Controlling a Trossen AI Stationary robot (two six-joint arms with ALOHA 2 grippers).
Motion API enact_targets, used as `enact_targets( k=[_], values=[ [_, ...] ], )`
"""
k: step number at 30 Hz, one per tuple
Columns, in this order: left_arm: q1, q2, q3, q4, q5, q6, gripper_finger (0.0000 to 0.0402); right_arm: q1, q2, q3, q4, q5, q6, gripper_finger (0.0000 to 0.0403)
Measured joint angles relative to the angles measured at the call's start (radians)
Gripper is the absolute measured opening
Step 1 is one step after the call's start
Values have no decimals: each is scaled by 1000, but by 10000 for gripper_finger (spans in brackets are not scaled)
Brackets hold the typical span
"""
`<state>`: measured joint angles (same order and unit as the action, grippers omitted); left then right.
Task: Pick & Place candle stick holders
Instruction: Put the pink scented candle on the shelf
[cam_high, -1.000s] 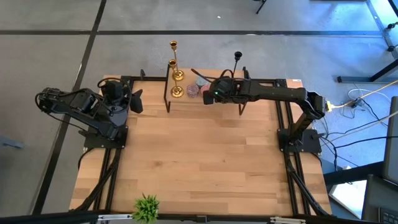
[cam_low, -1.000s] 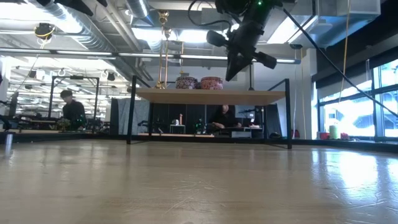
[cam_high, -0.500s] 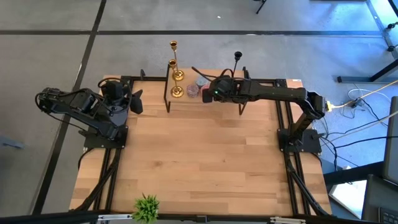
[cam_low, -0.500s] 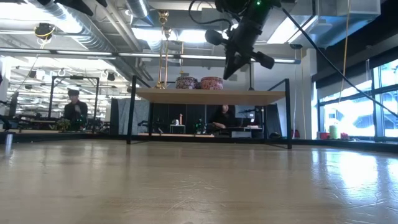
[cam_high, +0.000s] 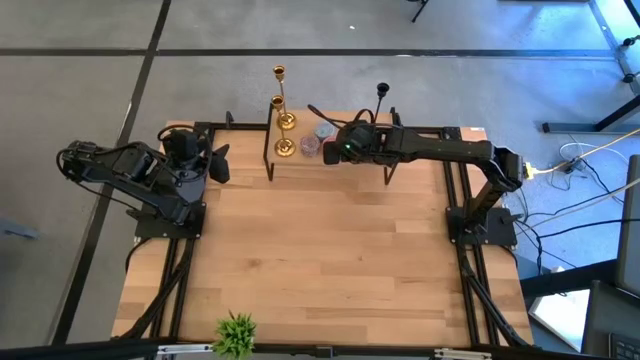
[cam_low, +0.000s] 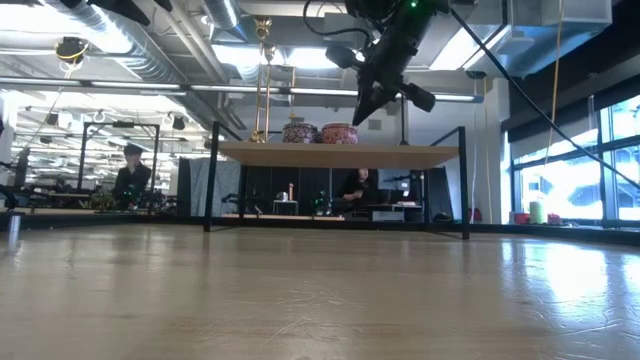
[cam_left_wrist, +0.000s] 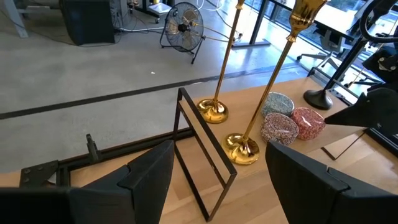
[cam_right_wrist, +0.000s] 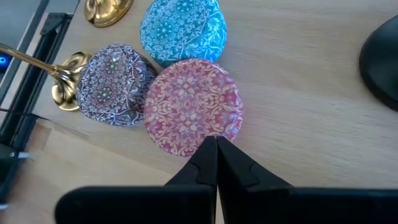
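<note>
The left gripper (cam_high: 222, 163) waits at the table's left rear corner, its fingers (cam_left_wrist: 149, 171) spread well apart and holding nothing. Past them stand two gold candle stick holders (cam_left_wrist: 244, 148) upright on the raised shelf (cam_low: 340, 153) at the back of the table, the nearer one just beside three small patterned round tins (cam_left_wrist: 278, 126). The right gripper (cam_high: 332, 150) reaches in over that shelf with its fingers (cam_right_wrist: 214, 163) pressed fully together, empty, the tips poised just above the rim of the red tin (cam_right_wrist: 191, 106); whether they touch it cannot be told. The purple tin (cam_right_wrist: 113, 83) and blue tin (cam_right_wrist: 181, 28) lie beyond, touching the red one. The black candle stick holder (cam_high: 382, 92) stands farther back, apart from the gold pair. Compared with a second ago, the right gripper has drifted slightly leftward over the shelf; the left arm is unchanged.
</note>
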<state>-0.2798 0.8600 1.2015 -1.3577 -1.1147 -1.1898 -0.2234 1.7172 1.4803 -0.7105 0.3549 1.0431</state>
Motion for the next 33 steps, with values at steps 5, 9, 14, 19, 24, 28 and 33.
enact_targets(
  k=[5,9,14,19,24,28,33],
  values=[
    [0,0,0,0,0,0,251,0,0,0,54,-22,-28,0],
    [0,0,0,0,0,0,251,1,0,0,57,-21,-13,0],
    [0,0,0,0,2,0,251,1,-1,0,16,-18,16,0],
    [0,0,0,0,4,0,251,1,-1,0,-42,-17,27,0],
    [0,0,0,0,-1,0,251,0,-1,0,-70,35,30,0],
    [0,0,0,0,-11,0,251,-12,-2,0,-63,53,31,0],
    [0,0,0,0,-12,0,251,-23,-2,0,-56,71,27,0]
  ],
)
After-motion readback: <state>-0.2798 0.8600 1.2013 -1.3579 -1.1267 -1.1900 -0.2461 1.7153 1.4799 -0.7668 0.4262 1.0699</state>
